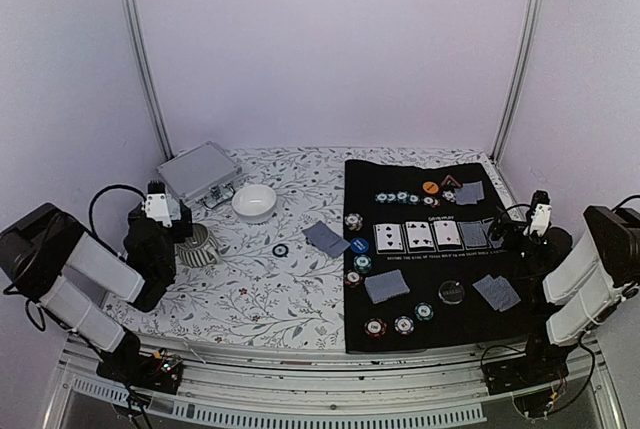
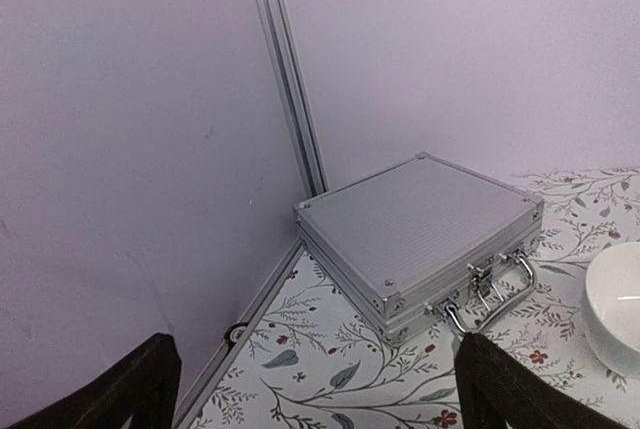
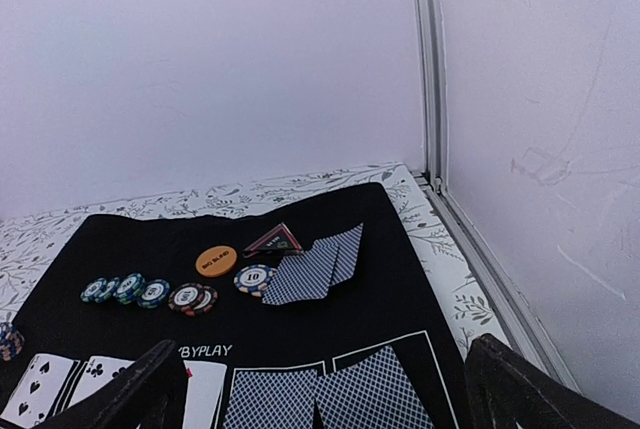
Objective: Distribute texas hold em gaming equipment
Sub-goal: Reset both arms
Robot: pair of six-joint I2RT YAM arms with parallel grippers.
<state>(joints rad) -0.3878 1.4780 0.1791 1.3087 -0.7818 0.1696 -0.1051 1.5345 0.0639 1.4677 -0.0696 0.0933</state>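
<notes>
Your left gripper [image 2: 320, 399] is spread wide and empty, facing the silver case [image 2: 420, 239]. Your right gripper [image 3: 330, 399] is likewise released, facing the black mat [image 3: 392, 279], where chips [image 3: 190, 297] and cards [image 3: 310, 274] lie.

Three face-up cards [image 1: 418, 236] sit in a row on the black mat [image 1: 470, 334], two face-down cards [image 1: 473, 235] just right of them. Striped chips [image 1: 403, 325] lie flat, scattered around; blue button [image 1: 359, 246] near the mat's left edge, one lone chip [image 1: 281, 250] off it.
</notes>
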